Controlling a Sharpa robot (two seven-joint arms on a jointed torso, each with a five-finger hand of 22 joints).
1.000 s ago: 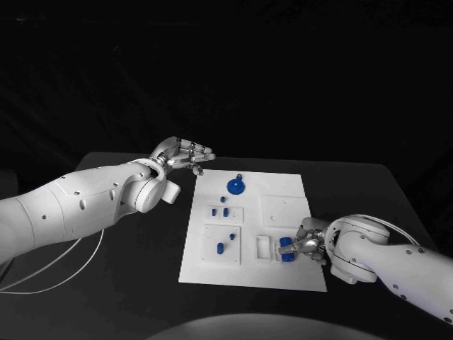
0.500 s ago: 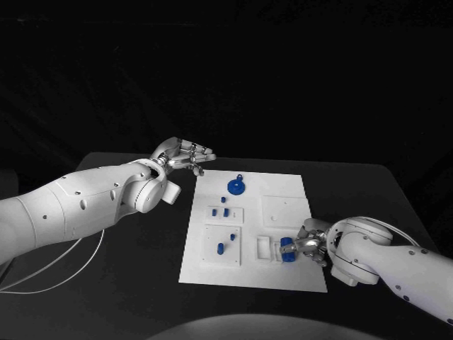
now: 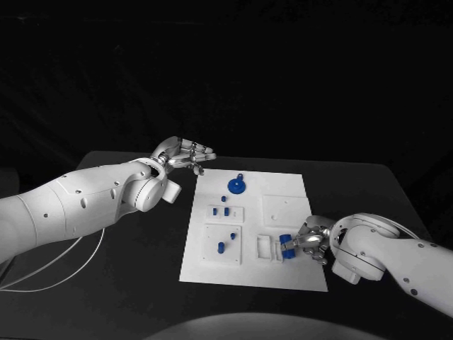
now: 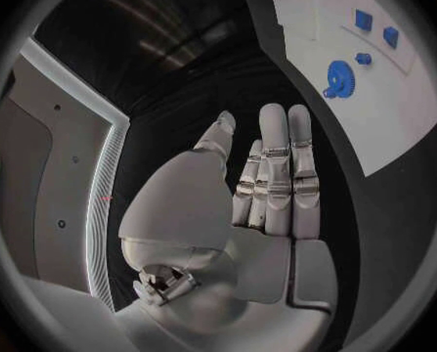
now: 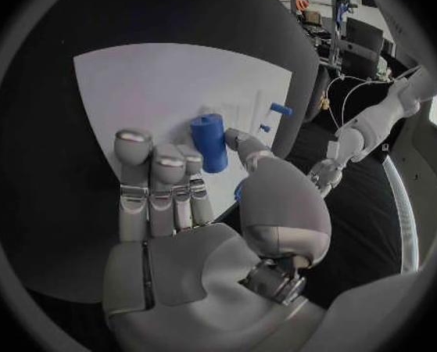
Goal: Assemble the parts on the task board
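Right hand (image 3: 306,244) fingers clamp a blue cylinder (image 5: 209,142) over the task board (image 3: 249,276) (seating seemingly next, needing alignment); left hand (image 3: 186,154) idles, fingers together, holding nothing.

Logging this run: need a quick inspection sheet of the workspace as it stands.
Surface: black table, task board in its middle.
Job's things: blue gear at the board's far end; small blue parts mid-board; blue cylinder at the right hand.
Clutter: nothing seen.
Hands: left hand off the board's far left corner, holding nothing, fingers straight; right hand pinches the cylinder.
Cables: white cable beneath the left arm.
Surroundings: dark backdrop.
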